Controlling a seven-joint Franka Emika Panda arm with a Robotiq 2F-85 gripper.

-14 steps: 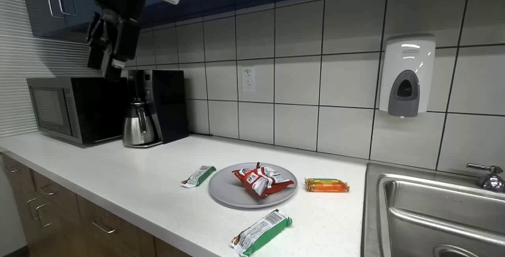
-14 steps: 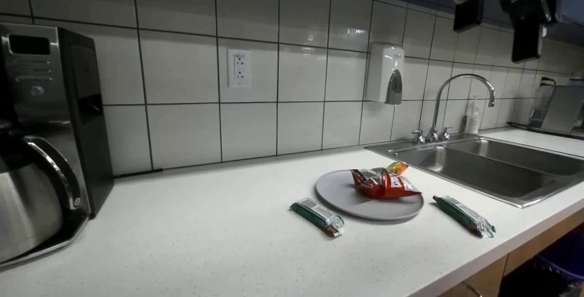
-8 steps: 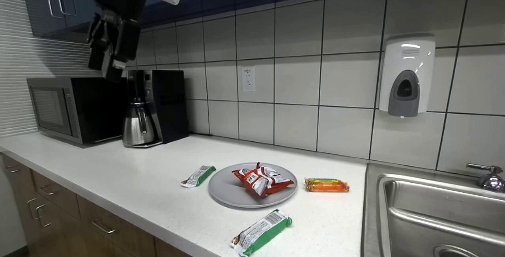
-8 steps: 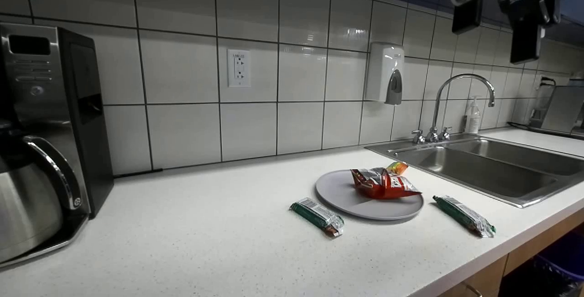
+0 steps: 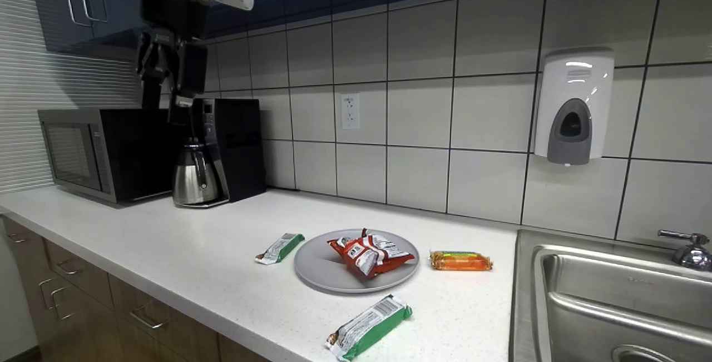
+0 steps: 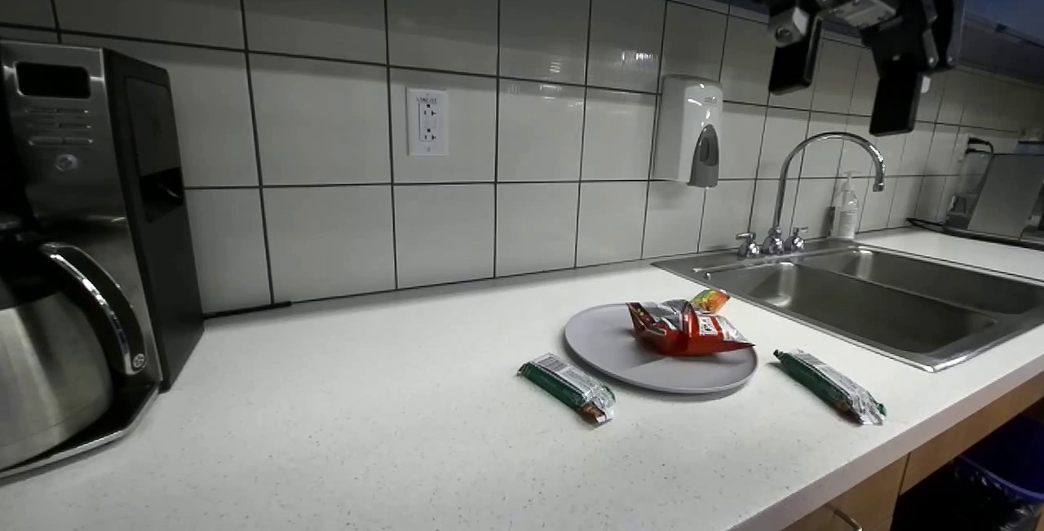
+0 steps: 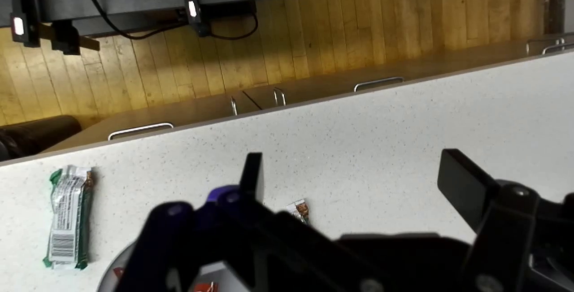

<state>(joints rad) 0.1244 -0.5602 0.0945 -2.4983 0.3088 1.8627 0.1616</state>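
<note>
My gripper (image 5: 165, 103) is open and empty, high above the counter; it also shows in an exterior view (image 6: 844, 103) and in the wrist view (image 7: 354, 171). A red snack bag (image 5: 370, 253) lies on a round grey plate (image 5: 320, 278). A green and white wrapped bar (image 5: 281, 248) lies beside the plate; in the wrist view only its end (image 7: 299, 209) shows between the fingers, far below. Another green and white bar (image 5: 370, 326) lies near the counter's front edge and shows whole in the wrist view (image 7: 68, 220). An orange packet (image 5: 460, 261) lies between plate and sink.
A coffee maker (image 5: 239, 150) with a steel carafe and a microwave (image 5: 105, 153) stand along the counter. A steel sink (image 6: 889, 294) with a faucet (image 6: 783, 180) lies beyond the plate. A soap dispenser (image 5: 575, 106) hangs on the tiled wall. Upper cabinets are near the arm.
My gripper stays nearly still at first, then shifts right in one exterior picture and left and down in the other, hanging more upright. It stays open. The snacks and plate have not moved.
</note>
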